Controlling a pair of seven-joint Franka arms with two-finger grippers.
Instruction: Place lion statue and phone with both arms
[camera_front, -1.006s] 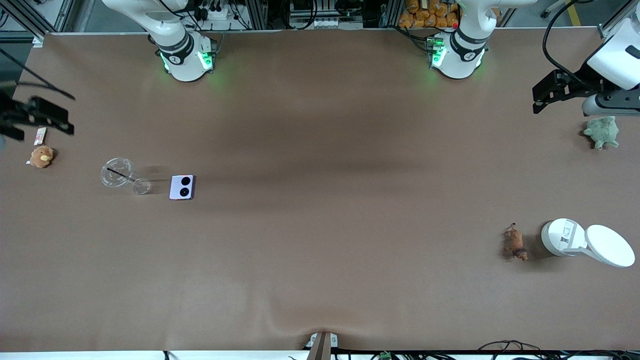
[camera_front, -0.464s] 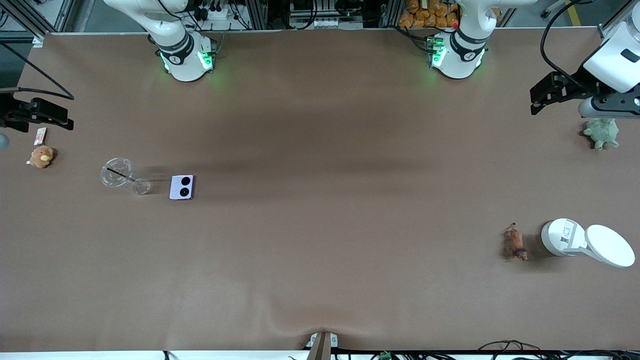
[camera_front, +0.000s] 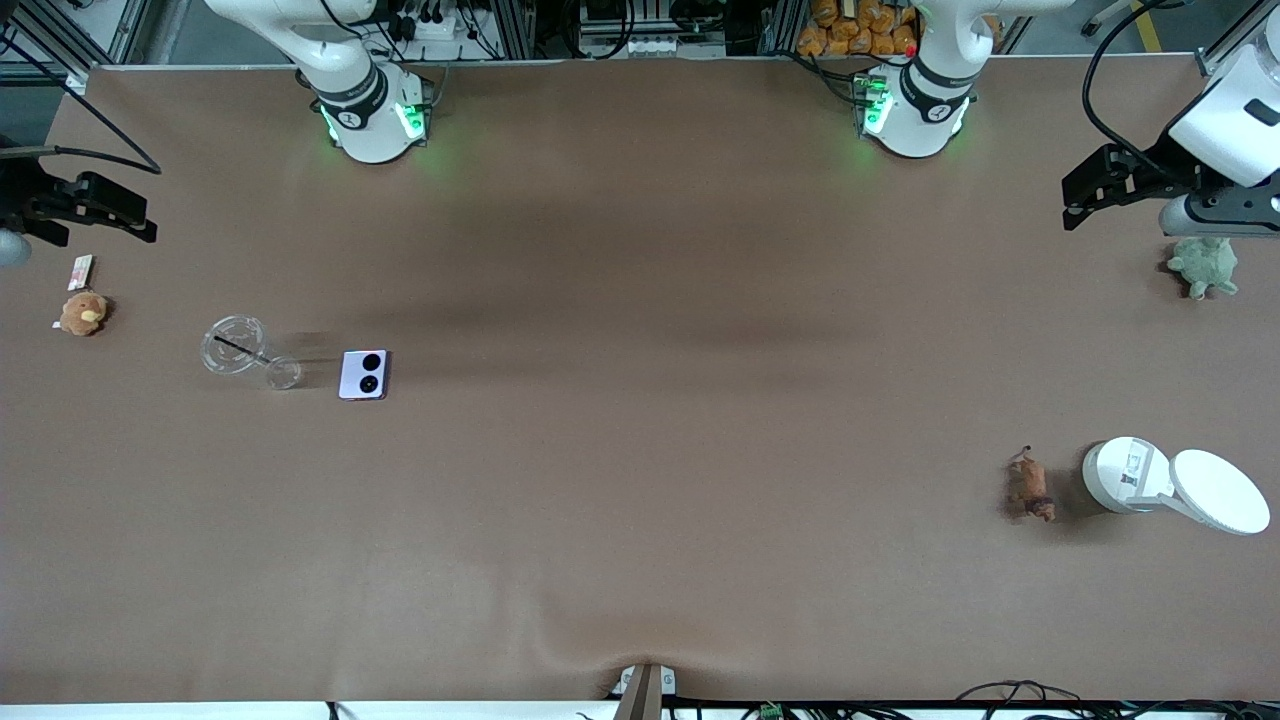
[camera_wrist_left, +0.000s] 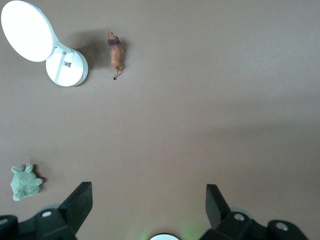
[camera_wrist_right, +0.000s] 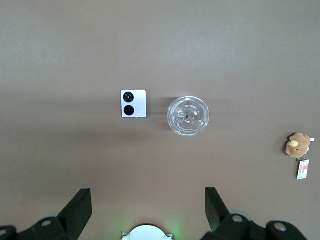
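Front view shows you each thing on its own arm's end of the counter (camera_front: 640, 250). The left pincer (camera_wrist_left: 149, 200), fingers wide apart and empty, hangs high beside the green plush turtle (camera_front: 1204, 264); the lion statue (camera_front: 1029, 489) lies well apart from it, toward the front camera, its long axis running toward that camera, just beside the white lamp. The right pincer (camera_wrist_right: 148, 200), also wide apart and empty, hangs near the brown plush toy (camera_front: 82, 312); the phone (camera_front: 363, 374) lies flat, well apart from it, past the clear cup (camera_front: 240, 349). You count one of each thing.
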